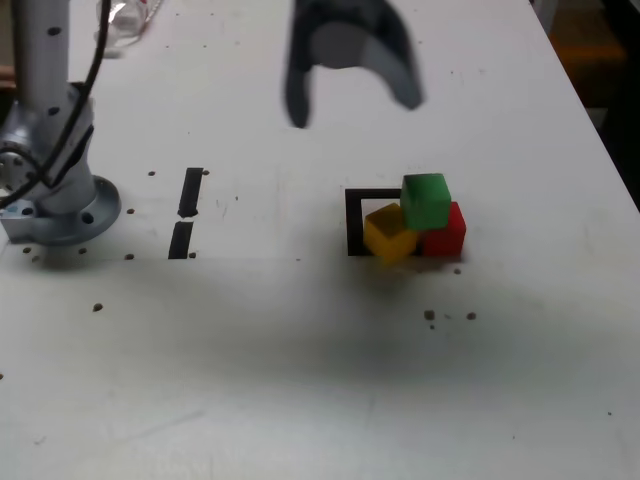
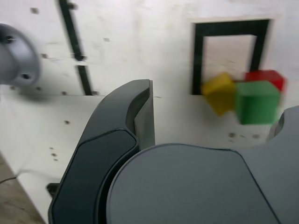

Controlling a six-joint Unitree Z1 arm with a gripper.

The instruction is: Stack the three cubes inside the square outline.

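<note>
The green cube (image 1: 427,200) sits raised, resting on the yellow cube (image 1: 389,233) and the red cube (image 1: 446,230), which lie side by side on the table. The cluster overlaps the near right corner of the square outline (image 1: 352,215); most of its white centre is hidden in the exterior view. My gripper (image 1: 352,108) hangs blurred and open, high above the table and behind the cubes, holding nothing. In the wrist view my gripper's body and both fingers fill the foreground, with the yellow cube (image 2: 219,93), green cube (image 2: 257,101), red cube (image 2: 267,77) and square outline (image 2: 201,56) beyond.
The arm's grey base (image 1: 60,205) stands at the exterior view's left, with two short black strips (image 1: 186,210) beside it. A clear plastic item (image 1: 130,20) lies at the far left. The table's edge (image 1: 600,130) runs along the exterior view's right.
</note>
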